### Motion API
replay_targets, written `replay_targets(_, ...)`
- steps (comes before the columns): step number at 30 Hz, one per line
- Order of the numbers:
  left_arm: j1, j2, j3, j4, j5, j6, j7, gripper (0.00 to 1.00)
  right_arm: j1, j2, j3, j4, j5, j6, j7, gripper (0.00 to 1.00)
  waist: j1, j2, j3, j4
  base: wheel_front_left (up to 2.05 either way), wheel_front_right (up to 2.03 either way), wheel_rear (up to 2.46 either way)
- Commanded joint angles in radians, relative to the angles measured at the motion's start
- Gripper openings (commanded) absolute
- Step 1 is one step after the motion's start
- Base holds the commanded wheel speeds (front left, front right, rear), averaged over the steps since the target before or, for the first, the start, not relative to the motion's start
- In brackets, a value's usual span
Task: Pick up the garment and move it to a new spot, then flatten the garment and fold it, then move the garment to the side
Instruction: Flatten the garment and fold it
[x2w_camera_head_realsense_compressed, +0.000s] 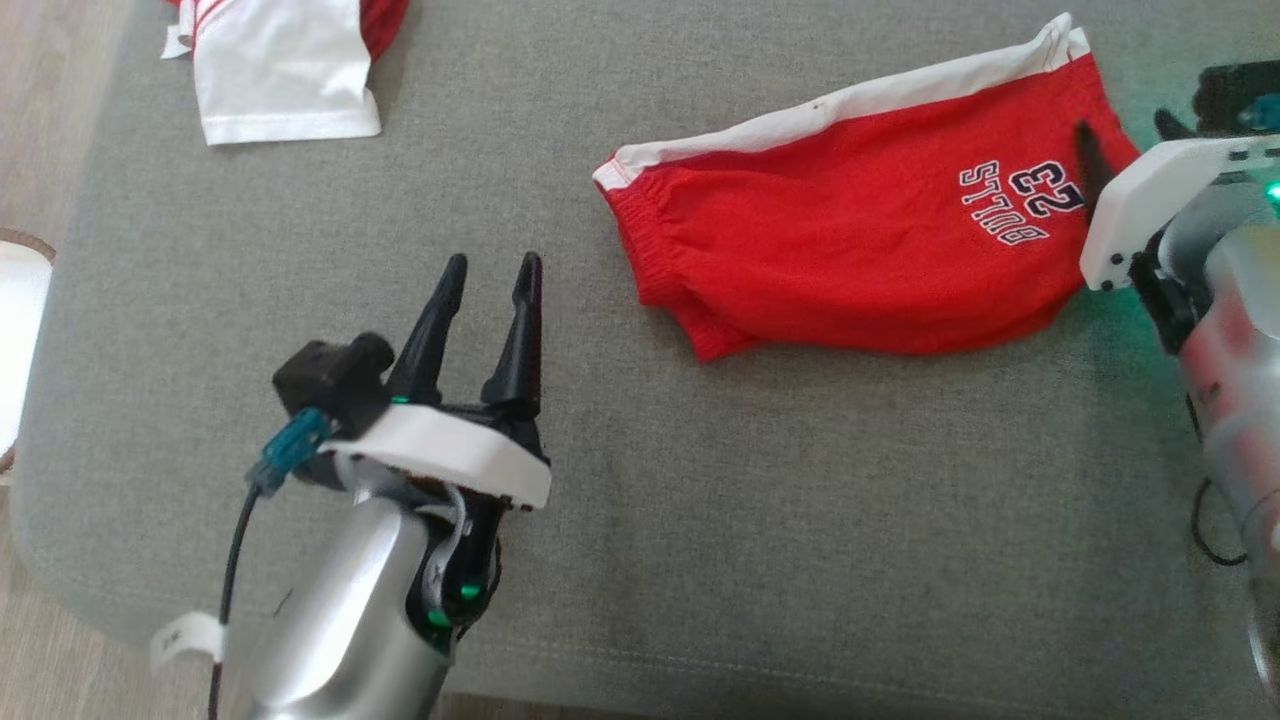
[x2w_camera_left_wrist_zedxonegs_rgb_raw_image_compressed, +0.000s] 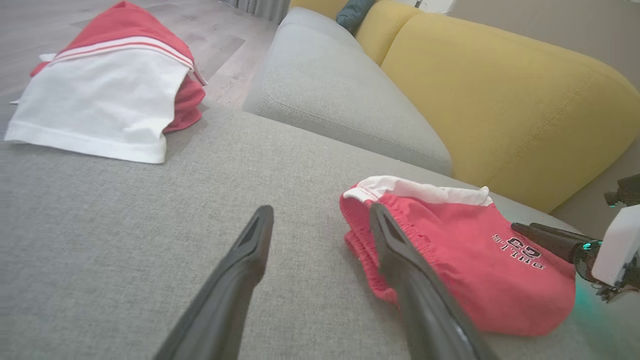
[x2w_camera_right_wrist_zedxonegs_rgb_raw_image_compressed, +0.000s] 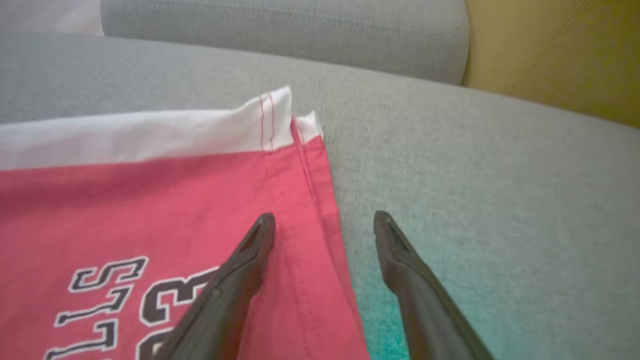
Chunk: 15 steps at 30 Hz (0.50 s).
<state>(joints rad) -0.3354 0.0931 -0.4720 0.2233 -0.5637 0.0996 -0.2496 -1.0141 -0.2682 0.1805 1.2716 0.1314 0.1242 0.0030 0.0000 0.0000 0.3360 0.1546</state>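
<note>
The garment (x2w_camera_head_realsense_compressed: 850, 240) is a pair of red shorts with a white side band and dark lettering. It lies folded and flat on the grey seat (x2w_camera_head_realsense_compressed: 700, 520), right of centre. My right gripper (x2w_camera_head_realsense_compressed: 1125, 135) is at the garment's right hem. In the right wrist view it (x2w_camera_right_wrist_zedxonegs_rgb_raw_image_compressed: 324, 216) stands open, one finger over the red cloth (x2w_camera_right_wrist_zedxonegs_rgb_raw_image_compressed: 150, 210) and the other over bare grey fabric. My left gripper (x2w_camera_head_realsense_compressed: 492, 262) hovers open and empty to the left of the garment's waistband end. The left wrist view shows it (x2w_camera_left_wrist_zedxonegs_rgb_raw_image_compressed: 321, 209) with the shorts (x2w_camera_left_wrist_zedxonegs_rgb_raw_image_compressed: 460, 270) just beyond its right finger.
A second white and red garment (x2w_camera_head_realsense_compressed: 285, 70) lies at the far left corner of the seat. A grey cushion (x2w_camera_left_wrist_zedxonegs_rgb_raw_image_compressed: 340, 95) and a yellow backrest (x2w_camera_left_wrist_zedxonegs_rgb_raw_image_compressed: 500, 100) rise behind. Wooden floor and a pale round object (x2w_camera_head_realsense_compressed: 15, 330) lie off the left edge.
</note>
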Motion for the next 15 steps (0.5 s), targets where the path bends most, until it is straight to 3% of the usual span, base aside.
replay_targets(1,-0.004,0.009,0.049,-0.049,0.020,-0.006,-0.012,1.00,-0.005,-0.005,0.038,-0.024,0.029,0.007,0.025,1.00,0.0000,0.0000,0.014,-0.001,0.00,0.00,0.00)
replay_targets(10,0.044,-0.022,0.116,-0.085,0.071,-0.027,-0.012,1.00,0.020,-0.025,0.158,-0.101,0.236,0.007,0.242,0.98,0.0000,0.0000,0.038,-0.009,0.00,0.00,0.00)
replay_targets(12,0.047,-0.027,0.126,-0.088,0.078,-0.032,-0.012,1.00,0.034,-0.036,0.182,-0.137,0.291,0.007,0.288,0.56,0.0000,0.0000,0.038,-0.012,0.00,0.00,0.00)
replay_targets(13,0.047,-0.027,0.126,-0.088,0.078,-0.032,-0.012,1.00,0.034,-0.036,0.182,-0.137,0.291,0.007,0.288,0.56,0.0000,0.0000,0.038,-0.012,0.00,0.00,0.00)
replay_targets(14,0.048,-0.028,0.130,-0.090,0.083,-0.034,-0.012,1.00,0.042,-0.042,0.195,-0.158,0.318,0.007,0.309,0.42,0.0000,0.0000,0.039,-0.014,0.00,0.00,0.00)
replay_targets(15,0.049,-0.030,0.135,-0.091,0.088,-0.036,-0.012,1.00,0.051,-0.049,0.209,-0.181,0.344,0.007,0.326,0.36,0.0000,0.0000,0.038,-0.017,0.00,0.00,0.00)
